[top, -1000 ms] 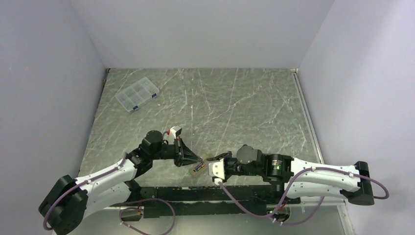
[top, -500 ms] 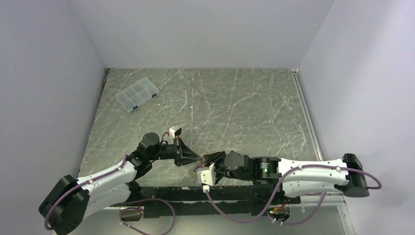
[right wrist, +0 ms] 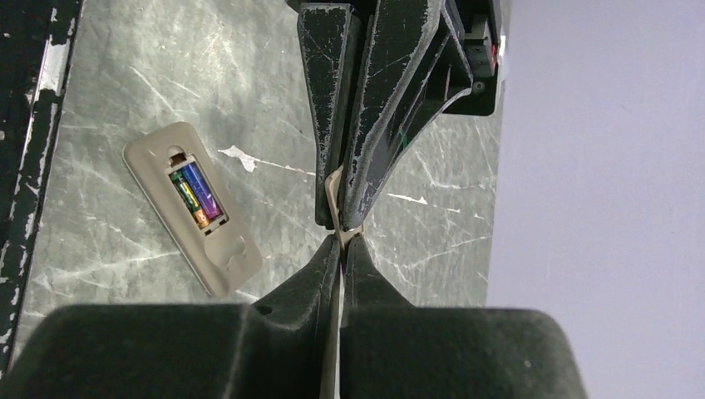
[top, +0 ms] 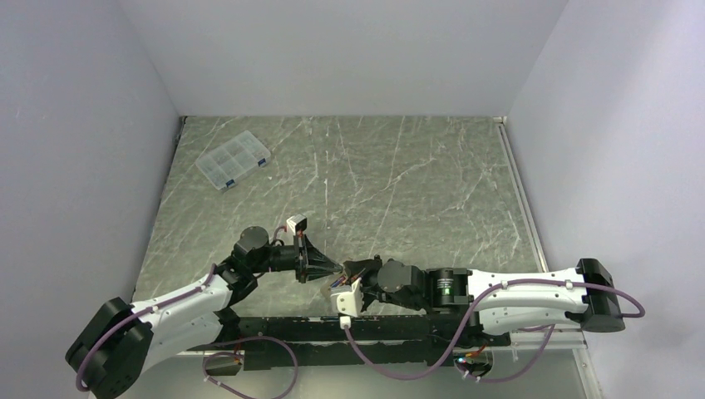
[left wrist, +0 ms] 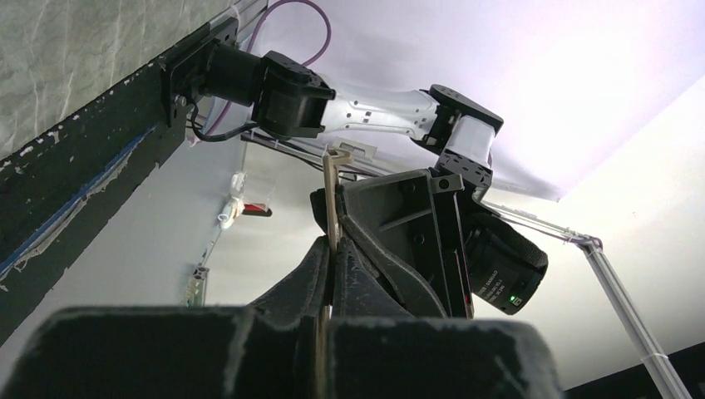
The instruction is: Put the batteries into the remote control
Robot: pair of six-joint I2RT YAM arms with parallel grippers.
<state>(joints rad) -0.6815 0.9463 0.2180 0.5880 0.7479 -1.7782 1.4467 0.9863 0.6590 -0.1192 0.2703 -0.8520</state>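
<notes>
The remote control [right wrist: 193, 208] lies back-up on the marble table, with both batteries [right wrist: 194, 193] seated side by side in its open bay. From the top it shows just below the two grippers [top: 335, 286]. My left gripper [top: 332, 269] and right gripper [top: 353, 271] meet tip to tip above the table. Both are shut on the same thin beige cover piece [left wrist: 332, 179], seen edge-on. In the right wrist view my right gripper [right wrist: 341, 243] pinches the cover [right wrist: 334, 191] from below, and the left gripper's fingers [right wrist: 324, 125] pinch it from above.
A clear compartmented plastic box [top: 234, 160] sits at the far left of the table. A black rail [top: 332, 328] runs along the near edge, close to the remote. Pale walls enclose the table on three sides.
My right arm has moved left and brought its gripper up to the left gripper's tips, closing on the cover the left one holds. The left arm has barely moved.
</notes>
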